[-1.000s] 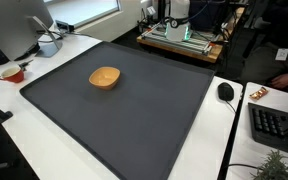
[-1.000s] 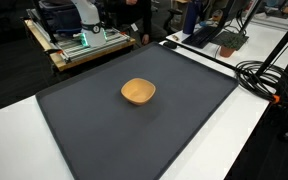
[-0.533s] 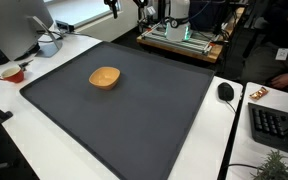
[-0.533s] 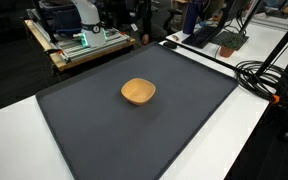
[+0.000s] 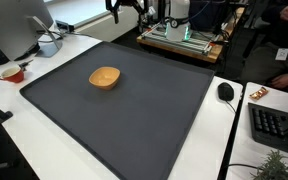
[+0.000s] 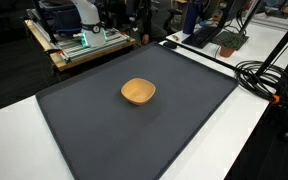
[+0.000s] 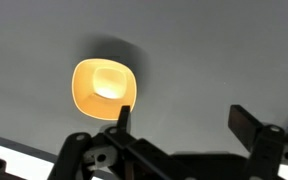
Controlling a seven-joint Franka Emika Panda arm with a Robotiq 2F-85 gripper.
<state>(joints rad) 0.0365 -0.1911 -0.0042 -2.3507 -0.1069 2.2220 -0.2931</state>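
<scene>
A shallow orange-tan bowl (image 5: 104, 77) sits upright on the large dark grey mat (image 5: 134, 120), left of the mat's middle; it also shows in an exterior view (image 6: 138, 92). My gripper (image 5: 126, 7) hangs high above the mat's far edge, only its lower tips showing at the top of the frame. In the wrist view the gripper (image 7: 187, 120) is open and empty, its two dark fingers wide apart. The bowl (image 7: 104, 88) lies below it, by the left finger (image 7: 124, 116), well beneath and apart from it.
The mat (image 6: 134, 130) lies on a white table. A red cup (image 5: 12, 73) and a monitor (image 5: 19, 25) stand at one side. A mouse (image 5: 225, 92) and keyboard (image 5: 274, 125) lie at the other. Black cables (image 6: 264, 75) run along the table. An equipment cart (image 6: 79, 40) stands behind.
The gripper's tips have come into view at the top of an exterior view and have dropped a little lower. The bowl has not moved.
</scene>
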